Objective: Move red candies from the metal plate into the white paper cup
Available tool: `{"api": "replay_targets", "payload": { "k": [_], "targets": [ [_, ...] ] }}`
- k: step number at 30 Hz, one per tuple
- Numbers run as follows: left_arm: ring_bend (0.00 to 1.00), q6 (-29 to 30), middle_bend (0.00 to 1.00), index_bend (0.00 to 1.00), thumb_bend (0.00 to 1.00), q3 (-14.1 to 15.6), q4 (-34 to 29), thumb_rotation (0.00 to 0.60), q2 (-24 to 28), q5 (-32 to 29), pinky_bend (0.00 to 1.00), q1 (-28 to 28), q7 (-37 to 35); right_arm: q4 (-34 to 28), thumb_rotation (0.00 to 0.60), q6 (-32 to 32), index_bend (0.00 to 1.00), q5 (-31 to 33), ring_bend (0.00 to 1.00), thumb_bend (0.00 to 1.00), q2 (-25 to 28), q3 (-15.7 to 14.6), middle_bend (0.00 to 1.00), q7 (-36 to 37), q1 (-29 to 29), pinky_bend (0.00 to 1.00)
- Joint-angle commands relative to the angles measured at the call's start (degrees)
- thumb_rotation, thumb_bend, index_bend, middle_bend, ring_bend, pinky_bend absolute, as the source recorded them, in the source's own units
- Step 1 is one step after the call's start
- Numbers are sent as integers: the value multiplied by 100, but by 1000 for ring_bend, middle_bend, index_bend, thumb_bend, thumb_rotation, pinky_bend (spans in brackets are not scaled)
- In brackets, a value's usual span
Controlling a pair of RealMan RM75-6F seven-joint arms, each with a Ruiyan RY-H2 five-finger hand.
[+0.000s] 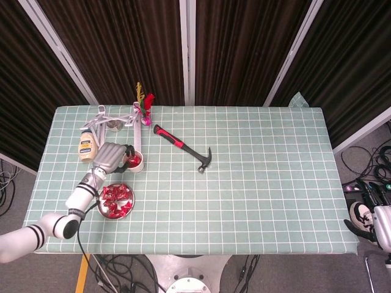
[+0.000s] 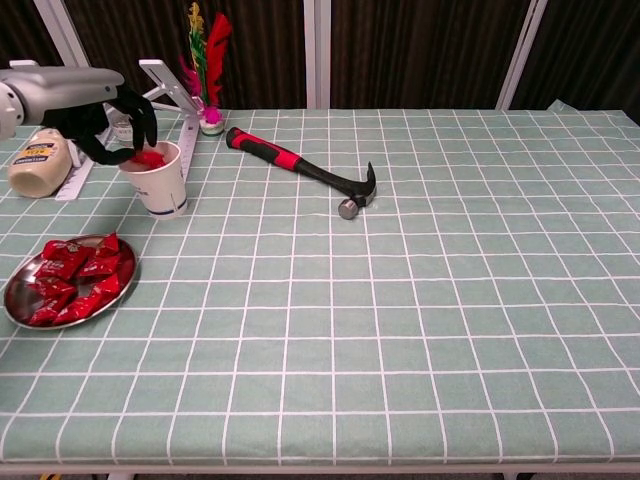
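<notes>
My left hand [image 2: 105, 122] [image 1: 112, 157] hovers at the mouth of the white paper cup [image 2: 162, 190] [image 1: 135, 165], its fingertips having just let a red candy [image 2: 150, 158] go into it. More red is visible inside the cup. The metal plate [image 2: 17, 297] [image 1: 101, 209] lies in front of the cup near the table's left front, holding several red candies [image 2: 78, 278] [image 1: 116, 198]. My right hand [image 1: 377, 224] hangs off the table at the far right, partly cut by the frame edge, with a finger sticking out and nothing in it.
A red-and-black hammer [image 2: 305, 170] lies mid-table. Behind the cup stand a white folding stand [image 2: 95, 100], a mayonnaise bottle [image 2: 35, 160], a small jar [image 2: 128, 128] and a feathered shuttlecock [image 2: 207, 60]. A green checked cloth [image 2: 420, 300] covers the table.
</notes>
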Motion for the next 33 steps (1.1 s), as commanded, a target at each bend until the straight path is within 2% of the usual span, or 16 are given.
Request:
{"api": "replay_targets", "payload": {
  "k": [1,5,7,12,15,19,24,28,33],
  "targets": [
    [919,109,450,398,420,28,-64,600,32,32,1000,29,26,-2,600,-10,80,-9,98,101,-3,-2,197,-3,7,370],
    [908,468,398,322,396,62,-350,600,223,124,1000,204,33,-15,600,-7,80,-24,98,101,-1,9,197,-13,19,370],
    [905,833,390,311,371,95,-609,600,375,239,1000,399,0,-24,600,-13,80,-38,98,101,3,9,197,-21,26,371],
    [905,1648,397,333,270,353,-1212,600,740,587,1000,964,-73,-34,600,-18,80,-78,98,101,-8,4,197,-26,41,372],
    [905,1874,439,386,225,573,-1355,600,821,810,1000,1192,-88,-37,600,-35,80,-106,98,101,-21,0,196,-36,61,373],
    [908,1744,486,439,207,814,-1216,600,728,903,1000,1285,-31,-63,600,-45,80,-171,98,101,-33,-9,196,-57,90,373],
    [908,1443,488,442,208,1033,-1040,600,546,807,1000,1320,278,-97,600,8,80,-180,104,101,-13,-14,198,-95,64,375],
    [908,1232,487,440,213,1127,-866,600,391,654,1000,1326,568,-128,600,22,80,-181,109,101,5,-18,199,-127,55,377],
    [908,1118,486,436,216,1100,-663,600,225,497,1000,1329,715,-156,600,20,80,-190,109,101,6,-23,198,-164,58,377]
  ]
}}
